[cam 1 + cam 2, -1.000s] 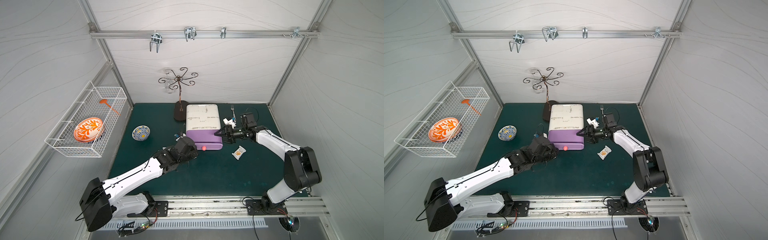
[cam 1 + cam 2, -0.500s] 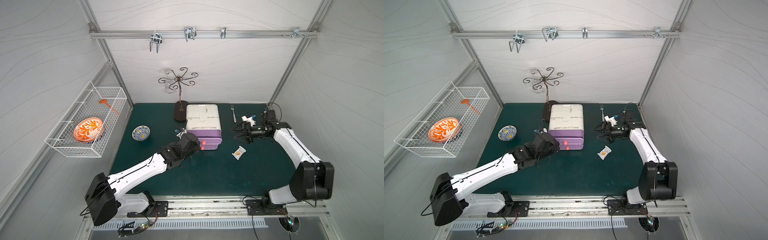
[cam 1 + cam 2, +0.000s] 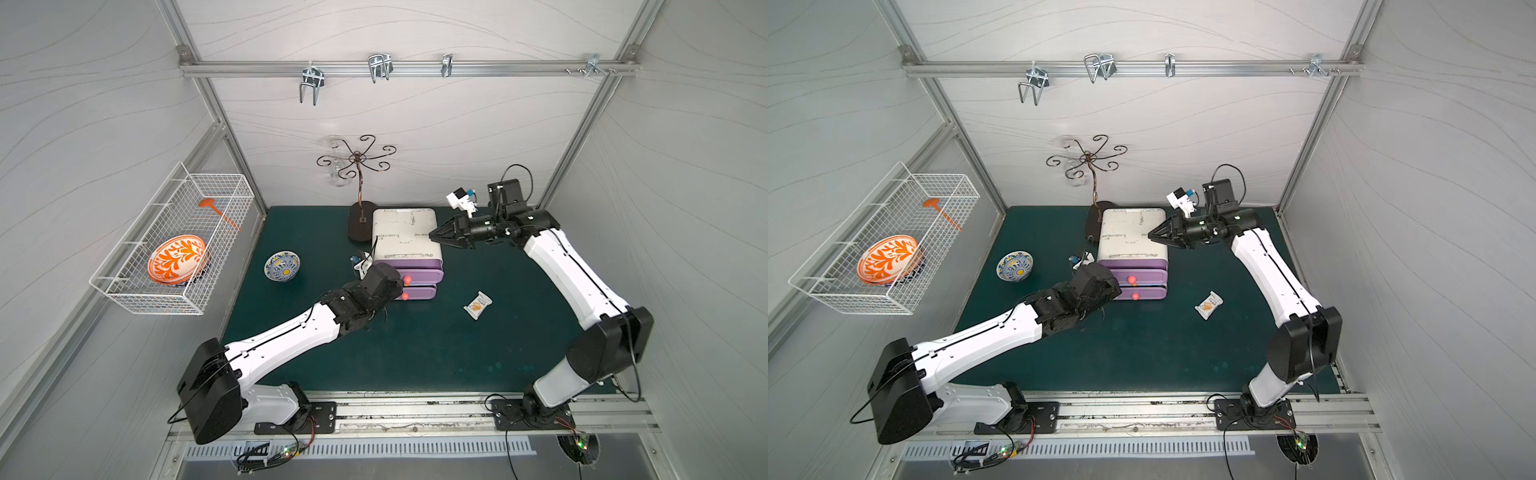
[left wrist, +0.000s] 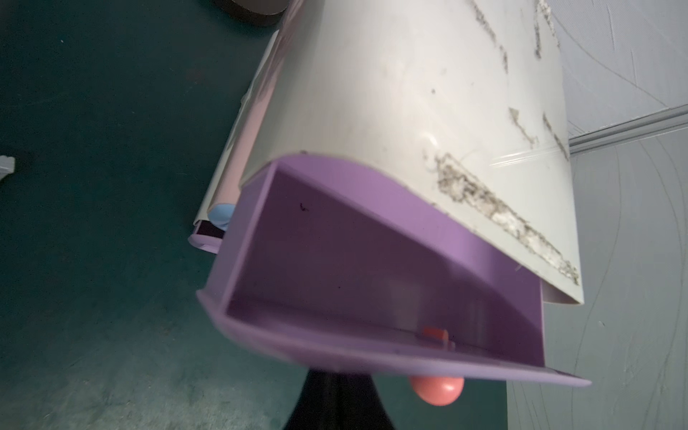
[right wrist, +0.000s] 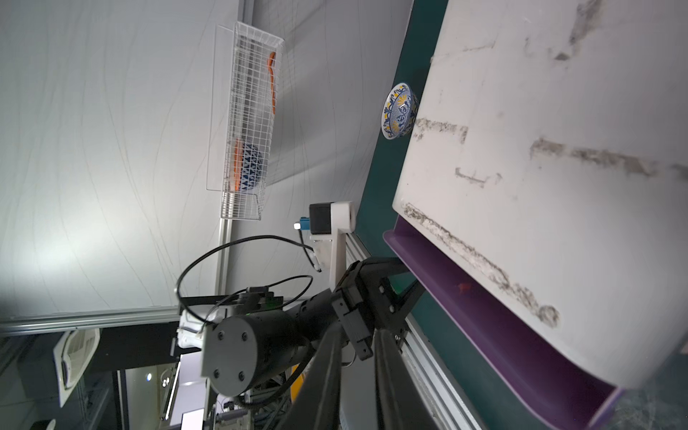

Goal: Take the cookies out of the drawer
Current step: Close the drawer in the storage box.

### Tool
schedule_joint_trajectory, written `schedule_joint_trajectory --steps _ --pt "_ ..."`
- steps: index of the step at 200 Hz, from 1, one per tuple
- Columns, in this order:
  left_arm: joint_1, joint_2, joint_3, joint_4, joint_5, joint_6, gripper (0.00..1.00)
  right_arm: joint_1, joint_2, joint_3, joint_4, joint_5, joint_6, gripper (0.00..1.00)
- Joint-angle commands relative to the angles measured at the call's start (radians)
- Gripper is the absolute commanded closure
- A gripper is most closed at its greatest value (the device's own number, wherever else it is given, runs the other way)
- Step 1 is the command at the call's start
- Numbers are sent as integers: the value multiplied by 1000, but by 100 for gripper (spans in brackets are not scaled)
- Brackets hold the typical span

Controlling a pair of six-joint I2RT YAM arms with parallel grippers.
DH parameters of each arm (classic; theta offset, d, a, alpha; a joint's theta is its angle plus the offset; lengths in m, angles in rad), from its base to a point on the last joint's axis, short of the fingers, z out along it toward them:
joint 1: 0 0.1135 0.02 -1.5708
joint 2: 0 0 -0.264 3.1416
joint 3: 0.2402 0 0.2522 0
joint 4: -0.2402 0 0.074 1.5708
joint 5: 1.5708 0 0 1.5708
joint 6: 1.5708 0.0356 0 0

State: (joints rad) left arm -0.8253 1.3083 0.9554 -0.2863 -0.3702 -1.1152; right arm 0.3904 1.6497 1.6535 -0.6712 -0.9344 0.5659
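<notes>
Left arm: the left tool (image 4: 337,389) is closed tight on nothing. Its nose is against the front of the top drawer (image 4: 372,268), and the pink knob (image 4: 437,391) sits just beside it, not between the jaws.
Drawer travel: a second ago it stood pulled far out toward this tool. Now it's pushed nearly home! Only a narrow strip shows ahead of the tool, and that strip is bare purple plastic, with no packet that I can see.
Right arm: big change here. The right tool (image 3: 432,237) was spread wide at the drawer's side, then swung off. Now it's back with its jaws drawn to a point and nothing visible between them. Its tip is at the nearest top edge of the white cabinet (image 3: 405,232); touching or just hovering, I can't tell.
Cookies out: one cookie packet (image 3: 478,305) lies flat on the green bench (image 3: 415,353). It's well apart from both tools, back toward the arm's base from the right tool, and it hasn't budged.
Meaning for the task: this drawer looks emptied and on its way shut, with the right tool perhaps bracing the cabinet against the push.
Open question: the lower drawer (image 3: 419,294), just under the left tool, is closed. Whether it hides more cookies, no telling.
</notes>
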Motion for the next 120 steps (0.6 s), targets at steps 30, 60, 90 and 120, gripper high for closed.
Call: schedule_joint_trajectory --steps 30,60,90,120 --pt "1 25 55 50 -75 -3 92 33 117 46 -34 163 -1 91" --pt "1 58 76 49 -101 -12 92 48 124 33 -47 187 -20 92" --pt "1 99 105 39 -140 -27 89 49 123 8 -54 194 -29 93" --pt "1 124 116 62 -196 -36 85 59 124 -9 -58 192 -38 94"
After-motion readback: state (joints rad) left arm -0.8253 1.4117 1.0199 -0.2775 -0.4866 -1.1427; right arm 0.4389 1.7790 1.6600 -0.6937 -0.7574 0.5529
